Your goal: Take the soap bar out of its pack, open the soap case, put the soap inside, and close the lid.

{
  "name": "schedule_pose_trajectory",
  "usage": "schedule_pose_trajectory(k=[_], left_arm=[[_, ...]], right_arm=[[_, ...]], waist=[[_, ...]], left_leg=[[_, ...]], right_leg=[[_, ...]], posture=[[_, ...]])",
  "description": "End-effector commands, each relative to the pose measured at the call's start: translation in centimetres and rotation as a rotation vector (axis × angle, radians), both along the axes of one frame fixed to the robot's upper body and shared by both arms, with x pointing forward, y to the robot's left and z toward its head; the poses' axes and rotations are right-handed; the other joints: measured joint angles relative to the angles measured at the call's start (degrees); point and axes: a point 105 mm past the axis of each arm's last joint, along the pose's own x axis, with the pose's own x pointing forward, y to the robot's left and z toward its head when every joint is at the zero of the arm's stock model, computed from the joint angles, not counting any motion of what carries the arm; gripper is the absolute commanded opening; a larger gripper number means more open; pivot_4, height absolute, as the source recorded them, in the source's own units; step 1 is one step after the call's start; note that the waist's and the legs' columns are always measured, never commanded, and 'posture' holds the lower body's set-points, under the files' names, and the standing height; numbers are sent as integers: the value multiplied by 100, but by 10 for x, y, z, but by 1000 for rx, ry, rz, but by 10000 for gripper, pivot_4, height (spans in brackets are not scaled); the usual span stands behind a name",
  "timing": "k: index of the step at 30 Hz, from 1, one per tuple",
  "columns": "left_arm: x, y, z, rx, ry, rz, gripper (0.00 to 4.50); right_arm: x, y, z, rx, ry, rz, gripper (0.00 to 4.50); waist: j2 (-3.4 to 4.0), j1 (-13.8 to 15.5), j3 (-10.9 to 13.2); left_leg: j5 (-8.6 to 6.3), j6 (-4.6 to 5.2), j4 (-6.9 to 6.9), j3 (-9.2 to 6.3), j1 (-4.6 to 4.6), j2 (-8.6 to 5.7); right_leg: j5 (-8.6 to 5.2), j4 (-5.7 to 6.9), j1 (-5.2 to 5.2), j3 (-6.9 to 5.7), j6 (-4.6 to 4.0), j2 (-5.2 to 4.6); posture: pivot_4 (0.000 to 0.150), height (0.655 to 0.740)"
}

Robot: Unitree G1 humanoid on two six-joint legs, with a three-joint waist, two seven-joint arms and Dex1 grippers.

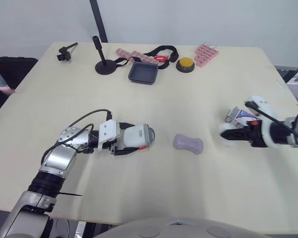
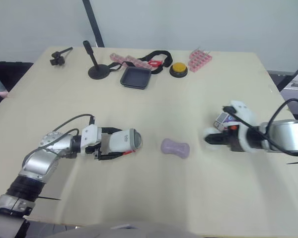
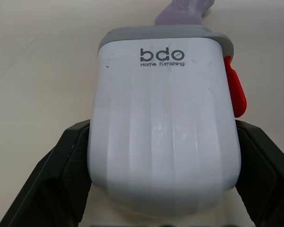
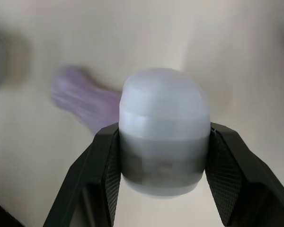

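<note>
The purple soap bar (image 1: pixel 188 144) lies bare on the table's middle, between my two grippers. My left gripper (image 1: pixel 125 141) is shut on the white soap case (image 3: pixel 163 123), which has a grey rim and a red latch; the case lies on its side, its rim end toward the soap. To the right of the soap, my right gripper (image 1: pixel 233 134) is shut on a white rounded lid-like piece (image 4: pixel 163 123) just above the table. The emptied purple-and-white soap pack (image 1: pixel 237 115) lies just behind the right gripper.
At the table's back stand a dark tray (image 1: pixel 143 73), a yellow button (image 1: pixel 186 64), a black stand (image 1: pixel 105 65), pink blocks (image 1: pixel 206 53), a black strap (image 1: pixel 161 52) and a small black clamp (image 1: pixel 65 52). A black case (image 1: pixel 12 69) sits off the left edge.
</note>
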Motion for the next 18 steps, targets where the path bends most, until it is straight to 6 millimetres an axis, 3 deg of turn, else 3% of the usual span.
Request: schedule_pose_trajectory(k=[1, 3, 7, 13, 15, 18], left_arm=[[2, -2, 9, -3, -45, -23, 34832], [4, -3, 8, 3, -46, -20, 34832], [4, -5, 7, -2, -54, -9, 34832], [3, -6, 9, 0, -67, -8, 34832], [3, -6, 11, -1, -70, -7, 34832], [3, -6, 11, -1, -71, -9, 34832]], right_arm=[[-3, -3, 9, -3, 35, 27, 21189], [-3, -9, 0, -27, 81, -3, 21189], [-7, -17, -43, -84, 204, -93, 21189], [7, -19, -62, -99, 220, -195, 21189], [9, -17, -60, -93, 216, -194, 30299], [10, -10, -49, -77, 187, -136, 39843]], waist=[[0, -33, 0], [-3, -38, -2], [-6, 12, -3], [-23, 9, -14], [-30, -14, -18], [-29, -19, -18]], left_leg=[[0, 0, 1, -1, 2, 4], [1, 1, 3, 0, 2, 5], [0, 4, 19, 0, -6, 5], [-1, 4, 30, 1, -9, 10], [-1, 3, 39, 1, -7, 10], [-17, -26, 45, 1, 0, 8]], right_leg=[[0, 3, 0, 0, 0, 4], [0, 5, 1, 0, -1, 6], [0, 1, 6, -3, -1, 3], [-1, 10, 9, -15, -2, -1], [0, 16, 12, -16, -2, -4], [1, 24, 19, -16, -3, -9]], posture=[[1500, 7400], [1500, 7400], [1500, 7400], [1500, 7400], [1500, 7400], [1500, 7400]])
